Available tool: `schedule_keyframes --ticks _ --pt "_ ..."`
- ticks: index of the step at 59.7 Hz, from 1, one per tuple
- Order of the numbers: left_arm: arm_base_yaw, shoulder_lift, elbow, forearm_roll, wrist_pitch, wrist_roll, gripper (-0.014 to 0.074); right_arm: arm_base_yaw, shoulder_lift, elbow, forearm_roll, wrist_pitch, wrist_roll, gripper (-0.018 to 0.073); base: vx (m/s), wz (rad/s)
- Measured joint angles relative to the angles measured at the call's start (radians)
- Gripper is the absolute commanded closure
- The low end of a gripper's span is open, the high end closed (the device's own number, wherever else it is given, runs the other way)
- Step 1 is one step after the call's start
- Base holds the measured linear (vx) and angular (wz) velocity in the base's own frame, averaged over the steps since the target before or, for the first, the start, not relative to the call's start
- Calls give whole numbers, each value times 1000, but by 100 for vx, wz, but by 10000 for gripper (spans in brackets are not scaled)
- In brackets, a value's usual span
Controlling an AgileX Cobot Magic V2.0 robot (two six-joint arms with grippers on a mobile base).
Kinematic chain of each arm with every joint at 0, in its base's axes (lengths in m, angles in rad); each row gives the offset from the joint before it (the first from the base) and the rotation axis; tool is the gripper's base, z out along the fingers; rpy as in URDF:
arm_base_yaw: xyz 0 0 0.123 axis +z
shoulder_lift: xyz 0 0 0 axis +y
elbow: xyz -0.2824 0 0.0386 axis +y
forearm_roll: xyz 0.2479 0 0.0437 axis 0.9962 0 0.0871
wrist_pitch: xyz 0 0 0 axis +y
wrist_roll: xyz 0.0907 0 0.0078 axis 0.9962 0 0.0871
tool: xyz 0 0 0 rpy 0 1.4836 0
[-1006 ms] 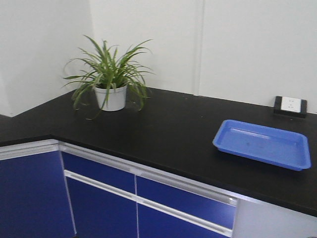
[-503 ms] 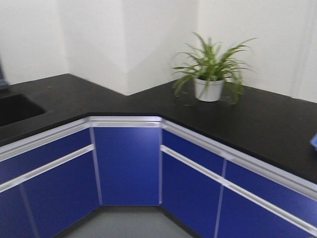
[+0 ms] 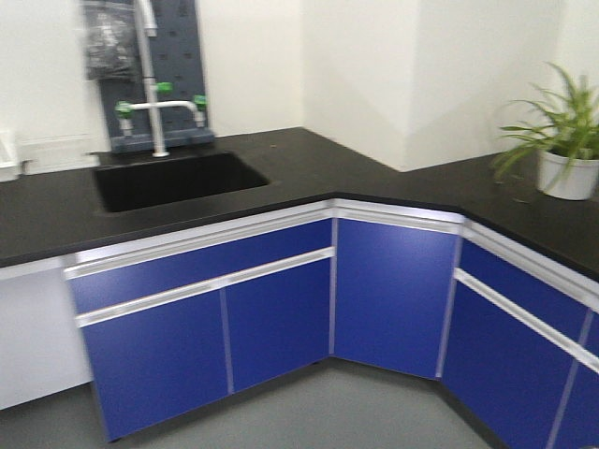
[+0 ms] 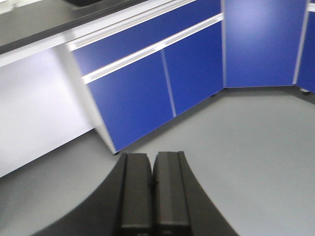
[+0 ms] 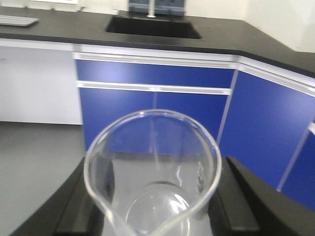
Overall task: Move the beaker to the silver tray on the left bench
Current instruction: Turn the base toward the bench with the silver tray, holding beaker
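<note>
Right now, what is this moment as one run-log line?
right gripper: holding beaker | left gripper: shut, empty | tray: on bench, far left | beaker not yet placed

Bright even indoor light; all views motion-blurred; pale sheen on left bench (image 3: 56, 210); beaker (image 5: 152, 184) rim sharpest.

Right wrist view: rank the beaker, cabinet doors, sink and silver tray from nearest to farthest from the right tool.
1. Beaker, gripped in the right tool.
2. Cabinet doors, straight ahead, under the bench.
3. Sink, set into the bench top, ahead.
4. Silver tray, far left on the bench top, apparently beyond the sink.
</note>
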Motion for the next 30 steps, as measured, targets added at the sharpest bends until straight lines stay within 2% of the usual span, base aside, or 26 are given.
schedule_keyframes --ticks 30 --pt "0 0 0 0 0 0 595 0 0 0 0 0 0 570 -11 57"
